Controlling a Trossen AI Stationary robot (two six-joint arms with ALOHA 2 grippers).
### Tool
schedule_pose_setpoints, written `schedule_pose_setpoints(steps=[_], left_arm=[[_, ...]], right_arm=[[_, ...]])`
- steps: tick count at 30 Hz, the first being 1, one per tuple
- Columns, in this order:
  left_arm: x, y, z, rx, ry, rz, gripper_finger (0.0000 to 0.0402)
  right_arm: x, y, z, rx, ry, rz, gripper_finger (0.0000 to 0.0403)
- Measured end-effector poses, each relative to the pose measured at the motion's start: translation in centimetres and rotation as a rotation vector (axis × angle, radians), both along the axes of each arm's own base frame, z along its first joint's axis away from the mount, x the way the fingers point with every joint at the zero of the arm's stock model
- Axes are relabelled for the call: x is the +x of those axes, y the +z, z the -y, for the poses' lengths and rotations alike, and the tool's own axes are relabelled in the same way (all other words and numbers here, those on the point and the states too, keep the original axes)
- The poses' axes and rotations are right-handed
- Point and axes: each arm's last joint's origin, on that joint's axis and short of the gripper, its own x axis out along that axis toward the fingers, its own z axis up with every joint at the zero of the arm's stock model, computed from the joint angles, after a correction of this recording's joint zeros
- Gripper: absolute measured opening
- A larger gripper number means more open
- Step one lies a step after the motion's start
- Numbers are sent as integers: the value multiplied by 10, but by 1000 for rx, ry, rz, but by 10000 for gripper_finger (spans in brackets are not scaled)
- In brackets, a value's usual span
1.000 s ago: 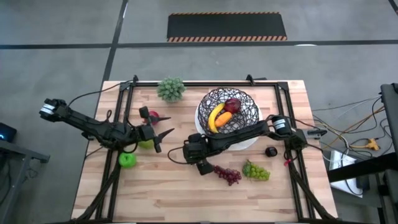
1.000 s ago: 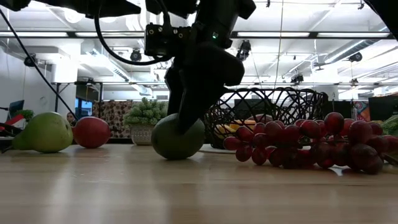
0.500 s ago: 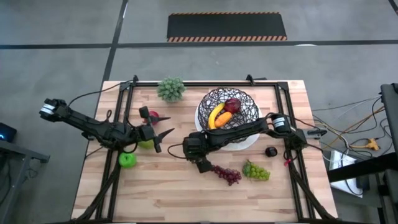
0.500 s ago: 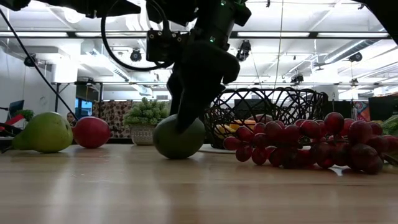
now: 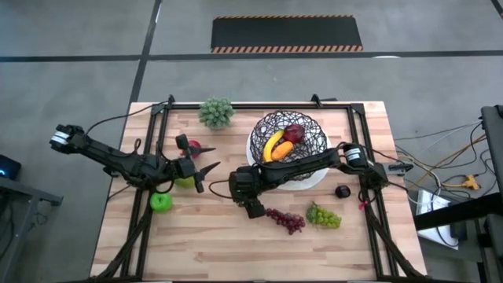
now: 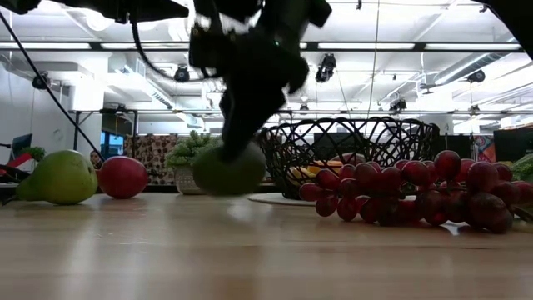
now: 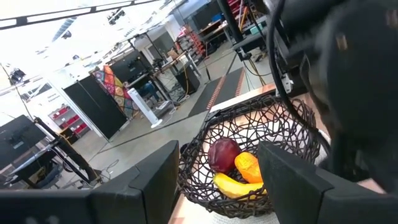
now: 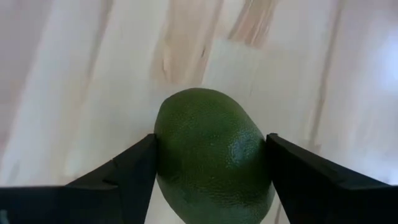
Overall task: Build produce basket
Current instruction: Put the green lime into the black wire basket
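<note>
My right gripper [image 5: 250,206] reaches across the table's middle and is shut on a dark green avocado [image 8: 211,155], which also shows in the low view [image 6: 229,168]; from above the gripper hides it. The black wire basket [image 5: 288,141] on its white plate holds a banana [image 5: 273,149], an orange mango and a red apple [image 5: 294,132]. Purple grapes [image 5: 289,221] and green grapes [image 5: 324,216] lie right of the gripper. My left gripper [image 5: 206,177] waits open at the table's left, over a green pear [image 6: 58,177]. A red apple [image 6: 122,177] and a green apple [image 5: 160,202] lie nearby. My right gripper pinches the avocado between its two fingers [image 8: 134,171], one on each long side [image 8: 163,149]. The fingers come from above, pointing down. In the low view the avocado [image 6: 229,168] hangs just clear of the tabletop.
A leafy potted plant [image 5: 216,112] stands at the far edge, left of the basket. A small black object [image 5: 343,191] lies near the right arm. A black frame [image 5: 236,104] rims the table. Bare wood [image 5: 220,244] lies along the near edge.
My right gripper has closed on the avocado and risen a little. The avocado, which rested on the wood a second ago, is now lifted just clear.
</note>
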Motion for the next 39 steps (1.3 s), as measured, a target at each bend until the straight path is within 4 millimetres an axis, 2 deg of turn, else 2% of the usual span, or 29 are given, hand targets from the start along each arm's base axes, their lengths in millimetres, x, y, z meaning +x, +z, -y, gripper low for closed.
schedule_pose_setpoints(steps=[7, 10, 14, 18, 21, 25, 39], left_arm=[[0, 2, 0, -4, -1, 6, 202], [0, 2, 0, -7, -1, 15, 202], [0, 3, 0, -11, -1, 24, 202], [0, 3, 0, -11, -1, 25, 202], [0, 3, 0, -11, -1, 25, 202], [0, 3, 0, -11, -1, 25, 202], [0, 3, 0, -11, 0, 24, 202]], right_arm=[[-7, 60, 7, 9, -20, 105, 266], [-19, 91, 23, 12, -81, 149, 265], [-45, 128, 49, -11, -217, 170, 266], [-75, 146, 79, 1, -358, 99, 267], [-94, 149, 96, -3, -412, 83, 267], [-120, 140, 108, 0, -451, 53, 267], [-205, 70, 132, 38, -671, 16, 267]])
